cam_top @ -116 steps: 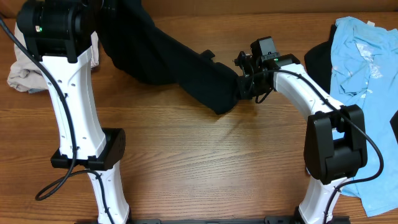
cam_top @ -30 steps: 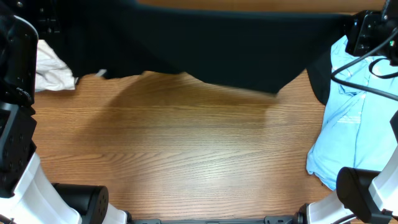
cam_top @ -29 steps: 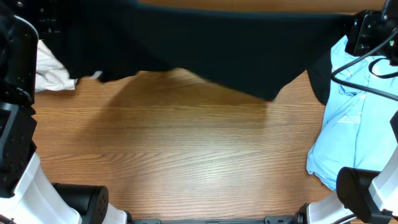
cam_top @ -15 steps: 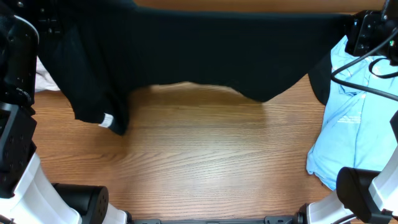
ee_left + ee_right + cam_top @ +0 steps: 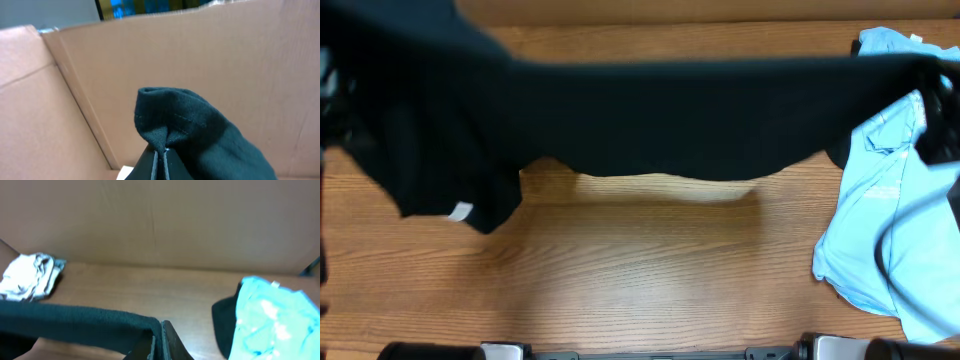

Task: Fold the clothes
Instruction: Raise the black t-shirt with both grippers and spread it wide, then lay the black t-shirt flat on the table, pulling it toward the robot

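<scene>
Now the black T-shirt point(image 5: 670, 120) stretches higher, left gripper point(image 5: 161, 156) and right gripper point(image 5: 159, 341) both clamped on it.

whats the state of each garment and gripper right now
black T-shirt: held up, stretched wide between both grippers, lower edge hanging loose
left gripper: shut on a bunched edge of the black T-shirt
right gripper: shut on the shirt's other end
light-blue tee: lying rumpled on the table, not folded
cream garment: crumpled in a heap on the table, not held
</scene>
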Robot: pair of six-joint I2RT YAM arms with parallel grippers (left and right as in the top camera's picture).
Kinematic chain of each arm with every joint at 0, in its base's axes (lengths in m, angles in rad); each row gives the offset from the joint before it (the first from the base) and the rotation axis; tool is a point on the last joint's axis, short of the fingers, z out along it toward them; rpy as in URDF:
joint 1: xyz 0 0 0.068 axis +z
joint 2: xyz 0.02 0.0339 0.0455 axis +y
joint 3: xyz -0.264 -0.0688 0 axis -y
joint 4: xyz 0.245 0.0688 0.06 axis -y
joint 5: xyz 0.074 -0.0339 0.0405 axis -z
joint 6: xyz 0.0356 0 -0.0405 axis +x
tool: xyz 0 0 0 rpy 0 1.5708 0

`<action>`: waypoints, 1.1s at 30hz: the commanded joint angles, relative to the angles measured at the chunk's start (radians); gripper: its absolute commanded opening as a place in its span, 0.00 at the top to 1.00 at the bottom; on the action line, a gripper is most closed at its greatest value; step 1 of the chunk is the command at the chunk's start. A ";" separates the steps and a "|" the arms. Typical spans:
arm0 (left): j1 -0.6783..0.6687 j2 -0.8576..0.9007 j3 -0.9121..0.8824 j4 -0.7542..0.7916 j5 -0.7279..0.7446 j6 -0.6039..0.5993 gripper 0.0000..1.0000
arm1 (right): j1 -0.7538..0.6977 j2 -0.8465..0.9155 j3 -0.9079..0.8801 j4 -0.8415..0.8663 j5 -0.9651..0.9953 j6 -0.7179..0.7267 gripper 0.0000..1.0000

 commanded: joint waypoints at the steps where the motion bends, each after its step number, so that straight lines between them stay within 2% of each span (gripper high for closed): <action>1: 0.012 0.028 0.004 0.006 -0.008 0.000 0.96 | -0.008 0.027 0.002 0.020 0.026 -0.004 0.96; 7: 0.012 0.170 0.003 0.093 -0.012 0.024 0.96 | -0.008 0.150 0.002 0.093 0.026 -0.005 0.96; 13: 0.012 0.350 0.004 0.269 -0.133 0.024 0.96 | -0.008 0.332 0.002 0.260 0.026 -0.004 0.96; 19: 0.023 0.479 0.004 0.549 -0.202 0.074 0.96 | -0.008 0.414 0.002 0.553 0.026 0.021 0.96; 24: 0.037 0.497 0.004 0.785 -0.193 0.077 0.96 | -0.008 0.410 0.004 0.723 0.068 0.023 0.96; 27: 0.039 0.498 0.003 0.797 -0.128 0.078 0.96 | -0.008 0.419 0.004 0.737 0.067 0.023 0.96; 33: 0.038 0.552 -0.003 0.548 -0.036 0.076 0.96 | -0.007 0.510 0.001 0.608 0.035 0.030 0.96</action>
